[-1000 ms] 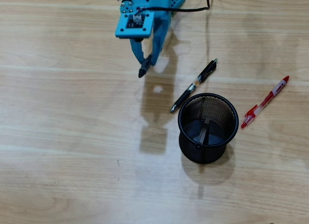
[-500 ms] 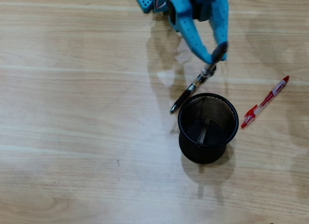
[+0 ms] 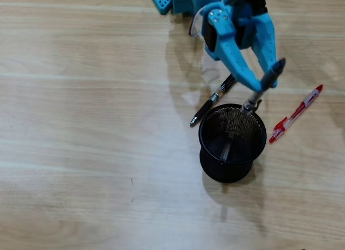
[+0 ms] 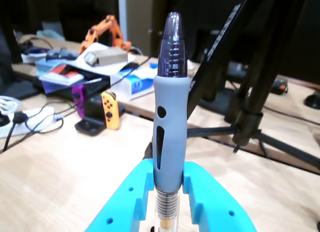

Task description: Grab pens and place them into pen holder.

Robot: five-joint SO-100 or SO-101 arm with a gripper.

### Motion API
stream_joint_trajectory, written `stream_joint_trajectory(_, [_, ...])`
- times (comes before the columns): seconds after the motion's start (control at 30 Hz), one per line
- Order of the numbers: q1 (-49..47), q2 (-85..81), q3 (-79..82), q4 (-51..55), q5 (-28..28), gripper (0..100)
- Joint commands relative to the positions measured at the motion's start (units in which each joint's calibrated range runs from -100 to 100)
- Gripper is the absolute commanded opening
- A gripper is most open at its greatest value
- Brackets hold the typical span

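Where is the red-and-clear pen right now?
In the overhead view the red-and-clear pen lies diagonally on the table right of the pen holder, apart from its rim and below-right of the gripper.

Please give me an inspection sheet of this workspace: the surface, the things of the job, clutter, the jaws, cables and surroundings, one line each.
Surface: light wood-grain table, bare in the overhead view.
Job's things: black mesh pen holder upright, one dark pen already inside; black pen lying against its upper-left rim; red pen lying to its right, apart from it.
Clutter: nothing seen on the table near the holder.
Grippers: blue gripper with jaws shut on a grey-grip pen, poised above the holder's upper-right rim.
Cables: red and white wires at the arm only; a white cable on the far desk in the wrist view.
Surroundings: cluttered desk with an orange arm, game controllers, black tripod legs.
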Motion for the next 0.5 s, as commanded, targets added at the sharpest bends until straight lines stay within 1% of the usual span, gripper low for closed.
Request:
stream_joint_trajectory(0.0, [-0.4,0.8,-1.4,-1.6,0.0,2])
stream_joint_trajectory(0.27, [-0.6,1.6,1.0,-1.6,0.0,3])
stream_joint_trajectory(0.37, [-0.6,1.6,1.1,-1.5,0.0,12])
stream_joint_trajectory(0.47, [-0.7,1.6,1.2,-1.3,0.0,19])
